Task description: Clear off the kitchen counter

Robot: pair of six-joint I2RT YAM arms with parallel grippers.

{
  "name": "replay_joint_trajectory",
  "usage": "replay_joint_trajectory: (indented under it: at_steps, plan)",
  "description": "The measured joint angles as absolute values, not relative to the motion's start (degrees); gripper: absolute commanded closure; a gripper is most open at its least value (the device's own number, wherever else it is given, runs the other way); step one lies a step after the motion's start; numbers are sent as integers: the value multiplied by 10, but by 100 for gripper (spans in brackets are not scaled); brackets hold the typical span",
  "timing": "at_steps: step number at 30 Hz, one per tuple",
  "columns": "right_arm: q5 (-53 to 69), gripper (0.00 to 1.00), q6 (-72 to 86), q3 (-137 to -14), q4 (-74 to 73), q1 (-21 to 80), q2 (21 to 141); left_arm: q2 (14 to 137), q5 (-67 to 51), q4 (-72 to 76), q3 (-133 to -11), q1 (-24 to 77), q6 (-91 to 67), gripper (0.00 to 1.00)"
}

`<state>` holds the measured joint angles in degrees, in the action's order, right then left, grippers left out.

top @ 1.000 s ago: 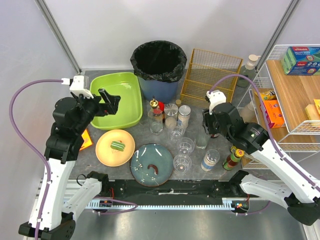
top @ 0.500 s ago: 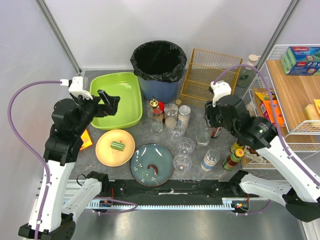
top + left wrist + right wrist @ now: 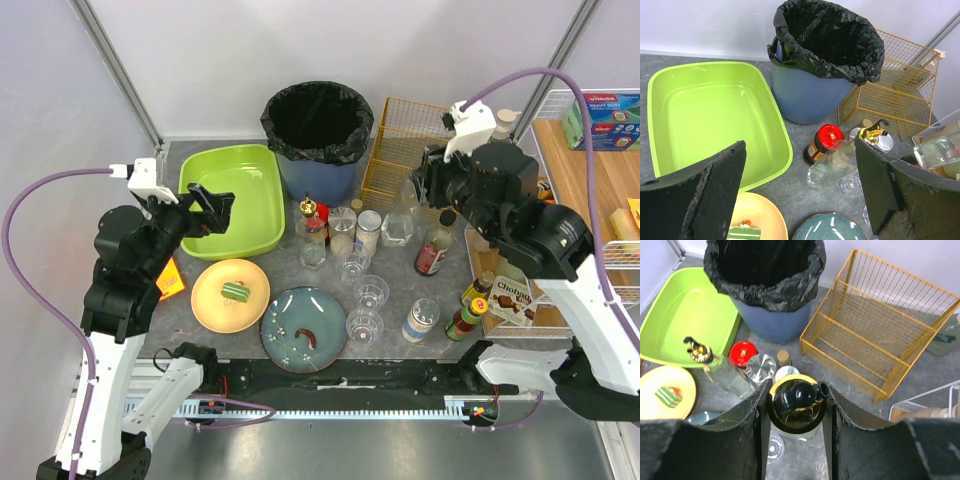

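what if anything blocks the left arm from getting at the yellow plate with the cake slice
Probably nothing, so likely yes. The left gripper hangs open and empty over the green tub, and the yellow plate lies just nearer the arm's base, with nothing tall between.

On the kitchen counter (image 3: 398, 290), the basin (image 3: 232, 200) lies left of the bin (image 3: 318, 125), the wire basket (image 3: 420, 150) right.

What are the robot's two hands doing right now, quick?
Left gripper: open, holding nothing.
Right gripper: closed on a clear glass bottle.
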<state>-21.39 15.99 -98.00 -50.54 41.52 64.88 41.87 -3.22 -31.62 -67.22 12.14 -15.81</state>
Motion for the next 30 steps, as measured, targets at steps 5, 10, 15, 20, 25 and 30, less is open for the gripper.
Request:
replay_joint_trajectory:
  at_steps: [5, 10, 15, 20, 25, 30]
  plan:
    - [-246, 100, 130, -1049, -480, 415, 721, 422, -31, -316, -679, 121, -158, 5]
    - [-291, 100, 75, -1101, -414, 415, 807, 429, -31, -316, -689, 121, -158, 5]
    - [-331, 100, 12, -1152, -344, 411, 882, 435, -30, -316, -695, 121, -158, 5]
    - [-323, 100, -26, -1203, -278, 368, 944, 437, -25, -316, -695, 121, -158, 5]
    - [-280, 100, -30, -1231, -226, 284, 997, 450, -15, -315, -701, 121, -158, 5]
    - [-252, 100, -28, -1231, -176, 222, 1040, 469, -15, -313, -707, 121, -158, 5]
